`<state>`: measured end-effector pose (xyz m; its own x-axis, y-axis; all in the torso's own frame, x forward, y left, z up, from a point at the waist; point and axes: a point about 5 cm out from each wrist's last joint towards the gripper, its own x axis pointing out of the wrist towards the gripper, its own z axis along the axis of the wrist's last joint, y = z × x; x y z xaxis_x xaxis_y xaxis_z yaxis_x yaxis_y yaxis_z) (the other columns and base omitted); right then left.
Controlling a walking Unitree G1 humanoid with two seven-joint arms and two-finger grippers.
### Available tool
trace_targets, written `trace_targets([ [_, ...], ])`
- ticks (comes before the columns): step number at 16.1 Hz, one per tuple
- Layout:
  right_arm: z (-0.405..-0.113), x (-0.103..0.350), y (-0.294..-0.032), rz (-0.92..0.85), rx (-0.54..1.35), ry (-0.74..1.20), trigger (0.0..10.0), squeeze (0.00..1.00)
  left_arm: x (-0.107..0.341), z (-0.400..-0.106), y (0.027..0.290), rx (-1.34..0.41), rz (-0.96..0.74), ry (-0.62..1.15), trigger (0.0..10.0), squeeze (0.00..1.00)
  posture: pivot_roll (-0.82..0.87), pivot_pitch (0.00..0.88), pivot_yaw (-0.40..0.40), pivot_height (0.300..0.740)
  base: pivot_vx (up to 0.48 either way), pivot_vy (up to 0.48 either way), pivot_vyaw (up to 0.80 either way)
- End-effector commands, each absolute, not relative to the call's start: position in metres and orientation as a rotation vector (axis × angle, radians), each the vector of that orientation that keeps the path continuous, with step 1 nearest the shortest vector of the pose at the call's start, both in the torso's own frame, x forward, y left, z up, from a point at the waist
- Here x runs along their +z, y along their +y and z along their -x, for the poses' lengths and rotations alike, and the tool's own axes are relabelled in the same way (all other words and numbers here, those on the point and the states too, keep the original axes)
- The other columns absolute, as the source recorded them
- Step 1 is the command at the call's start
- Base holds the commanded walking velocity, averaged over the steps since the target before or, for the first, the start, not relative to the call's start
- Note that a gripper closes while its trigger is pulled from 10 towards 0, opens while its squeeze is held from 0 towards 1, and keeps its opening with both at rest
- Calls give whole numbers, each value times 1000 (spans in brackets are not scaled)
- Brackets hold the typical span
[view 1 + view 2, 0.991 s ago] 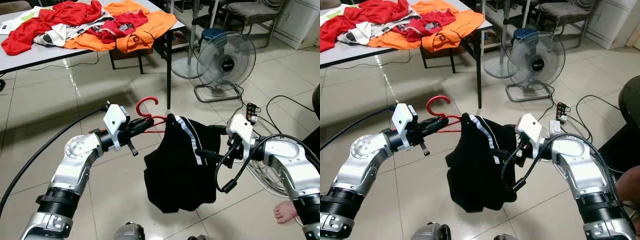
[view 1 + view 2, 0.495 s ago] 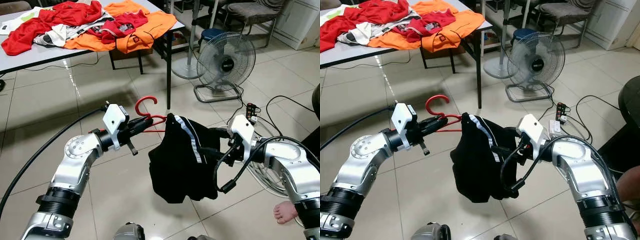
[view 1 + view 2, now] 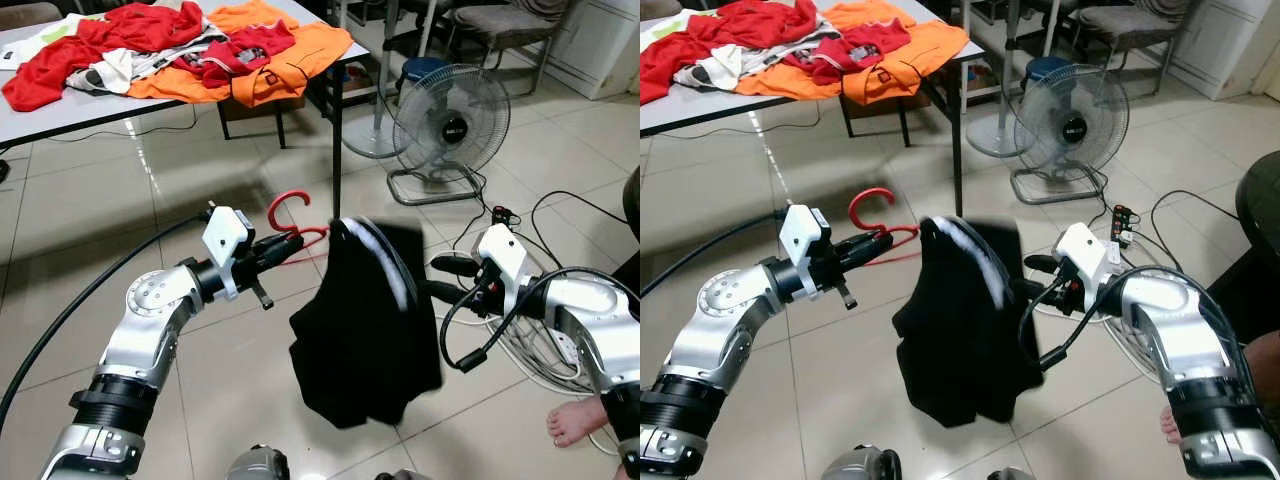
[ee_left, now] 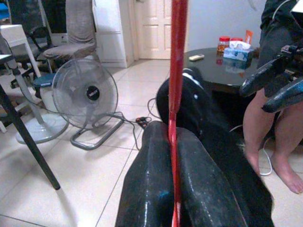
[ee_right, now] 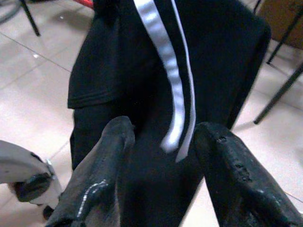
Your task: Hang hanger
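Hanger (image 3: 296, 228), red, carries a black garment (image 3: 365, 320) above the tiled floor (image 3: 120, 220). Left gripper (image 3: 283, 246) is clamped on the hanger; right gripper (image 3: 440, 278), fingers parted and empty, sits just beside the garment. Beyond the garment stand 1 fan (image 3: 452, 118) and a clothes-covered counter (image 3: 60, 105).

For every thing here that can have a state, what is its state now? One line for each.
Left gripper: shut on the hanger.
Right gripper: open, apart from the garment.
Hanger: red, held level, not yet hung.
Garment: black, draped on the hanger, blurred.
Fan: upright on the floor; running or not, cannot tell.
Clothes: heaped loose on the table.
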<state>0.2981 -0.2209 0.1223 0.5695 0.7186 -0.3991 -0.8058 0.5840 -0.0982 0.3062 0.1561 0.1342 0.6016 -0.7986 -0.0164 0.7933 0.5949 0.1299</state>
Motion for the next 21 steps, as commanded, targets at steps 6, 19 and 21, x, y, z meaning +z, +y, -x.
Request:
trace_targets([
  [6, -311, 139, -219, 243, 881, 248, 10000, 1000, 145, -305, 158, -909, -116, -98, 10000, 0, 14, 64, 22, 740, 0, 0, 0],
  [19, -308, 140, -221, 288, 942, 261, 10000, 0, 145, -290, 162, -1031, -207, -80, 10000, 0, 14, 84, 19, 740, 0, 0, 0],
  [21, -306, 134, -219, 277, 949, 271, 10000, 0, 145, -288, 161, -1040, -198, -82, 10000, 0, 16, 85, 22, 740, 0, 0, 0],
])
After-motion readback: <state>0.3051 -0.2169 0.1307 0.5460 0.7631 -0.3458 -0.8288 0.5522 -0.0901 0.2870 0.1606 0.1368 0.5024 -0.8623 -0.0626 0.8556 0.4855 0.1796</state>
